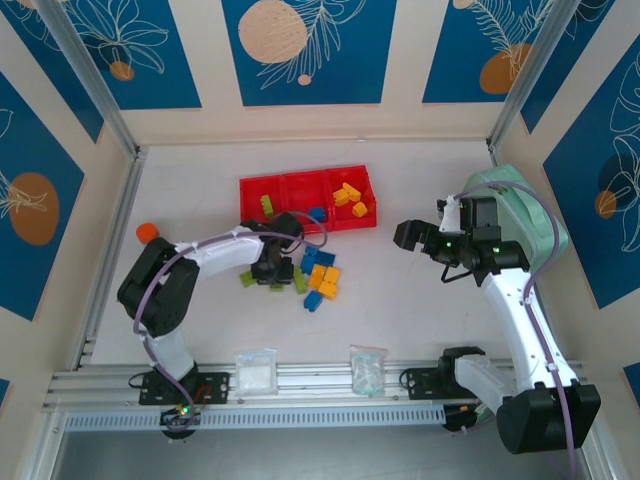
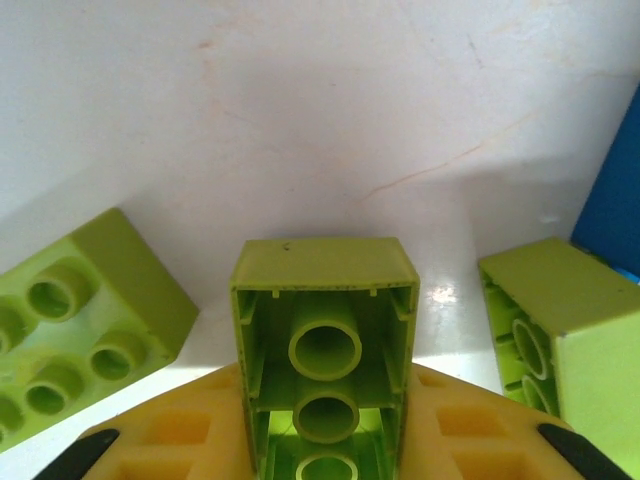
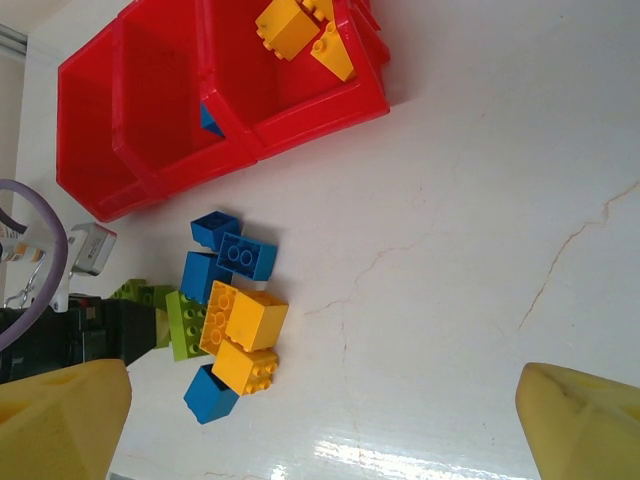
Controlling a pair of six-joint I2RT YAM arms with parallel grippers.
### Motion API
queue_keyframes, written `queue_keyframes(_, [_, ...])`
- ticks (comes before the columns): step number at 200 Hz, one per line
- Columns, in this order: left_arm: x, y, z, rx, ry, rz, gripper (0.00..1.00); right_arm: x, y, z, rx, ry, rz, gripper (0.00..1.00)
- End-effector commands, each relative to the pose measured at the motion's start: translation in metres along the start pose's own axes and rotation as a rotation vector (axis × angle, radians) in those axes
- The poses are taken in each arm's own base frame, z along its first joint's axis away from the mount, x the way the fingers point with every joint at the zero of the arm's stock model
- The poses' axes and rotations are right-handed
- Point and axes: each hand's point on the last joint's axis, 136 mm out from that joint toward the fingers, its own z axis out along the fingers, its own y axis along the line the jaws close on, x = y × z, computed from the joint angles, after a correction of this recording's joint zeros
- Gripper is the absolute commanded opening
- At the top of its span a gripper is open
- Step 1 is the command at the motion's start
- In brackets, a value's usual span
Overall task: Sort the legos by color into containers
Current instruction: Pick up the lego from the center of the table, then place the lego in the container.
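Left gripper (image 2: 325,445) is clamped on a green lego (image 2: 325,300), hollow side to the camera, among loose legos (image 1: 318,278) at six o'clock of the red tray (image 1: 255,190). Right gripper (image 1: 412,236) hovers, jaws apart, at three o'clock of the tray, whose right bin holds yellow legos (image 1: 352,198).

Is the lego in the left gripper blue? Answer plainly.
No, the lego clamped in the left gripper is lime green.

Three red containers (image 1: 300,196), two clear bags (image 1: 256,370), four loose blue legos (image 3: 247,255).
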Motion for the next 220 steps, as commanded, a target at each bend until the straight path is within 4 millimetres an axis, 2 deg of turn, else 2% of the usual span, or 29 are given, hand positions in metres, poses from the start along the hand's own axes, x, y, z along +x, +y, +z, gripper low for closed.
queue_keyframes(1, [-0.013,0.005,-0.034,-0.024,-0.077,0.022,0.24,0.003,0.001,-0.005,0.002,-0.004,-0.019,0.99])
queue_keyframes(38, [-0.042,0.016,-0.067,-0.037,-0.153,0.023,0.24,0.002,0.002,-0.005,-0.001,-0.007,-0.02,0.99])
queue_keyframes(71, [-0.085,0.026,-0.089,-0.038,-0.216,0.011,0.24,0.002,0.003,-0.006,-0.003,-0.005,-0.021,0.99])
queue_keyframes(90, [-0.112,0.029,-0.095,-0.038,-0.242,0.002,0.24,0.002,0.004,-0.008,-0.002,-0.009,-0.024,0.99])
queue_keyframes(138, [-0.167,0.032,-0.087,-0.021,-0.261,-0.031,0.24,0.003,0.003,-0.009,0.005,-0.014,-0.029,0.99])
queue_keyframes(190, [-0.191,0.038,-0.066,-0.031,-0.253,-0.056,0.29,0.003,0.003,-0.007,0.009,-0.008,-0.033,0.99])
queue_keyframes(220, [-0.199,0.042,-0.07,-0.035,-0.281,-0.061,0.41,0.003,0.002,-0.007,0.011,-0.008,-0.033,0.99])
